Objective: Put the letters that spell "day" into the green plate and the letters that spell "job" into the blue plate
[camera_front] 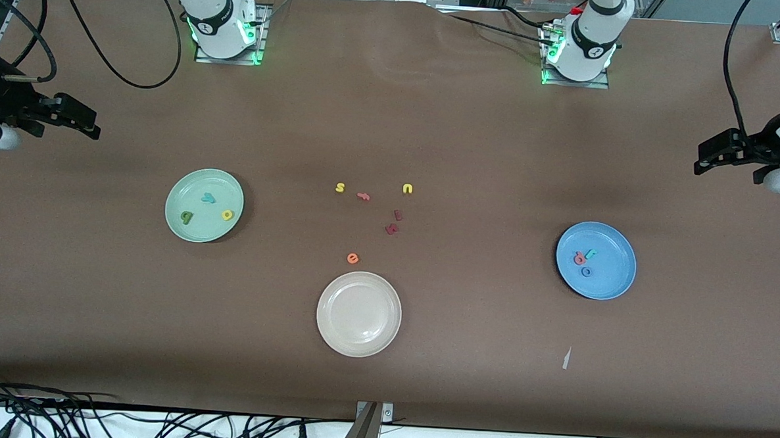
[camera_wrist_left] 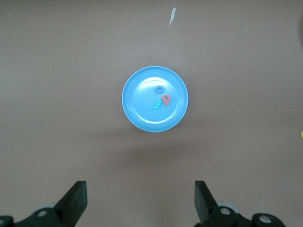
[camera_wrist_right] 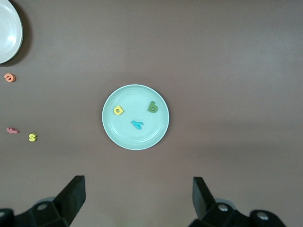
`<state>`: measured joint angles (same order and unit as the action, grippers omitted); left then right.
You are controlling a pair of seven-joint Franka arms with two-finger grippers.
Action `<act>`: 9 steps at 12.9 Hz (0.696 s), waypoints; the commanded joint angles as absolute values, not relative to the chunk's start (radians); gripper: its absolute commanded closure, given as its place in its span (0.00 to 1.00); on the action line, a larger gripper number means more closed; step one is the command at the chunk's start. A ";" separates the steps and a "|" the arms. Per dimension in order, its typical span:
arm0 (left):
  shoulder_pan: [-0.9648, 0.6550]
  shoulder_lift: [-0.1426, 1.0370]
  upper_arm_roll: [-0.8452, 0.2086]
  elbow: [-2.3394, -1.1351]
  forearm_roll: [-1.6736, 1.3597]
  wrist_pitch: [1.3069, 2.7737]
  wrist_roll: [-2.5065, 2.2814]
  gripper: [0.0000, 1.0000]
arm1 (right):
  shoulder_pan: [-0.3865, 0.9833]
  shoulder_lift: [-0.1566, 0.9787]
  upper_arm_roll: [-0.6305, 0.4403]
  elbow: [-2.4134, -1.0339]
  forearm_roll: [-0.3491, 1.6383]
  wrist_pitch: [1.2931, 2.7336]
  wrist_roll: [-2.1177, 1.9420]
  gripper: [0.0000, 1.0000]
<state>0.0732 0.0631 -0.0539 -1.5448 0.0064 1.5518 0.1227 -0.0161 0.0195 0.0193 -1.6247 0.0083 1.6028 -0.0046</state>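
Note:
The pale green plate (camera_front: 175, 200) (camera_wrist_right: 137, 141) lies toward the right arm's end of the table. In it are the olive "d" (camera_front: 186, 217) (camera_wrist_right: 153, 107), the yellow "a" (camera_front: 227, 214) (camera_wrist_right: 118, 110) and the teal "y" (camera_front: 208, 198) (camera_wrist_right: 137, 125). The blue plate (camera_front: 617, 252) (camera_wrist_left: 139, 106) lies toward the left arm's end and holds the teal "j" (camera_front: 590, 254) (camera_wrist_left: 156, 105), the blue "o" (camera_front: 586, 271) (camera_wrist_left: 160, 89) and the pinkish-red "b" (camera_front: 580, 257) (camera_wrist_left: 166, 99). My right gripper (camera_front: 95, 128) (camera_wrist_right: 138, 189) hangs open and empty over its end of the table. My left gripper (camera_front: 698, 161) (camera_wrist_left: 140, 194) does the same at the other end.
A cream-white plate (camera_front: 359, 314) sits mid-table, nearest the front camera. Loose letters lie between the plates: a yellow "s" (camera_front: 340, 188), a yellow "u" (camera_front: 407, 189), a pink letter (camera_front: 363, 195), two dark red letters (camera_front: 391, 229) and an orange "e" (camera_front: 353, 258). A white scrap (camera_front: 566, 358) lies near the blue plate.

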 commanded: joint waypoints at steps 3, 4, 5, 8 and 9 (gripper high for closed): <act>0.077 0.051 -0.058 -1.552 0.028 1.537 0.141 0.00 | -0.029 0.005 0.029 -1.635 0.025 1.601 -0.008 0.00; 0.077 0.051 -0.058 -1.552 0.028 1.537 0.141 0.00 | -0.028 0.005 0.029 -1.635 0.025 1.601 -0.008 0.00; 0.081 0.051 -0.058 -1.552 0.028 1.536 0.141 0.00 | -0.028 0.006 0.029 -1.635 0.025 1.603 -0.008 0.00; 0.081 0.049 -0.058 -1.551 0.026 1.534 0.141 0.00 | -0.028 0.005 0.029 -1.635 0.025 1.603 -0.008 0.00; 0.081 0.051 -0.058 -1.551 0.025 1.534 0.141 0.00 | -0.029 0.005 0.029 -1.635 0.025 1.603 -0.008 0.00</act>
<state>0.0776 0.0631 -0.0535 -1.5472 0.0064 1.5470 0.1231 -0.0161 0.0195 0.0193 -1.6247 0.0083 1.6028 -0.0046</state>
